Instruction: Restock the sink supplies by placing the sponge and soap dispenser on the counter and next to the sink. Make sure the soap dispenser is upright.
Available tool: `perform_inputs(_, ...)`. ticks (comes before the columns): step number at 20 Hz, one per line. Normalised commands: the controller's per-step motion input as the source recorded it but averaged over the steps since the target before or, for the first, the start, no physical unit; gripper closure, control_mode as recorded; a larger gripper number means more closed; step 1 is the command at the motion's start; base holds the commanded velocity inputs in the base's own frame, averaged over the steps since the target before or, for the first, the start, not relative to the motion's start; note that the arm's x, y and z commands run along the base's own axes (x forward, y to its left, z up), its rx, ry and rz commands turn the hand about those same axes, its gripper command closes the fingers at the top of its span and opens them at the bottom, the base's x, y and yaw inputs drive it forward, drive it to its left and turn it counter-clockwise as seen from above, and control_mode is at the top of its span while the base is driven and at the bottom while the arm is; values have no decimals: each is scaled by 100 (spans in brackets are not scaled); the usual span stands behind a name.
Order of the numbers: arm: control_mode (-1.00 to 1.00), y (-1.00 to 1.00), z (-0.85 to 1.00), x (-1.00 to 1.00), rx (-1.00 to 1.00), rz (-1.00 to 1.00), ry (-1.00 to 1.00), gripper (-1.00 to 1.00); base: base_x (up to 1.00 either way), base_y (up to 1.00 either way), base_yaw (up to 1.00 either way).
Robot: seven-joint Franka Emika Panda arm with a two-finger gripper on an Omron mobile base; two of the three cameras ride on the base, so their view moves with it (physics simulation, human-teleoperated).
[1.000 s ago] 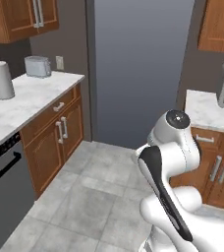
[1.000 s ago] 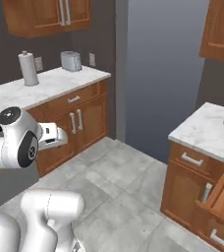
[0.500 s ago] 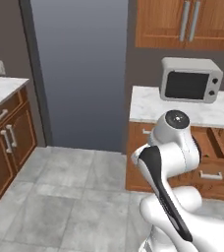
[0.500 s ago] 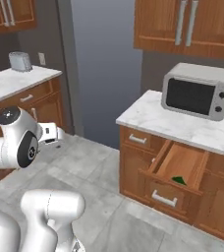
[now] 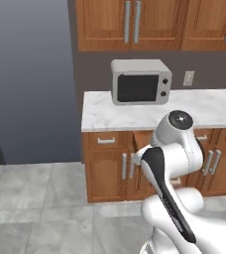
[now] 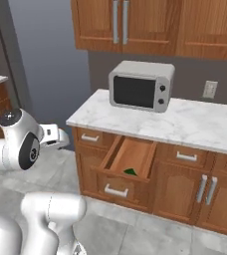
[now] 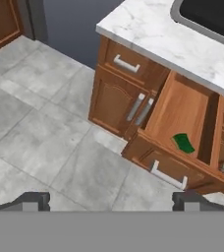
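The sponge (image 7: 183,142) is seen lying in the open drawer (image 7: 178,115) under the counter's (image 7: 158,37) front edge; the claw (image 7: 111,202) is spread apart above the floor.

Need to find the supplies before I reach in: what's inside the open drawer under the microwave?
The open drawer holds a small green item, probably the sponge, lying near its front. The drawer front hides the floor just behind it; no soap dispenser can be made out.

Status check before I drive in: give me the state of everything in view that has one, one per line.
drawer: pulled open
sponge: lying in the open drawer, untouched
microwave: door closed, standing on the counter
upper cabinets: doors closed
lower cabinet doors: closed
gripper: open, holding nothing, above the floor
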Motion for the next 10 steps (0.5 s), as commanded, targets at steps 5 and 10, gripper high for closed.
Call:
perform_inputs(5,100,0,0,0,0,0,0,-100,78,-3,-19)
perform_inputs(10,100,0,0,0,0,0,0,-100,26,-56,-1)
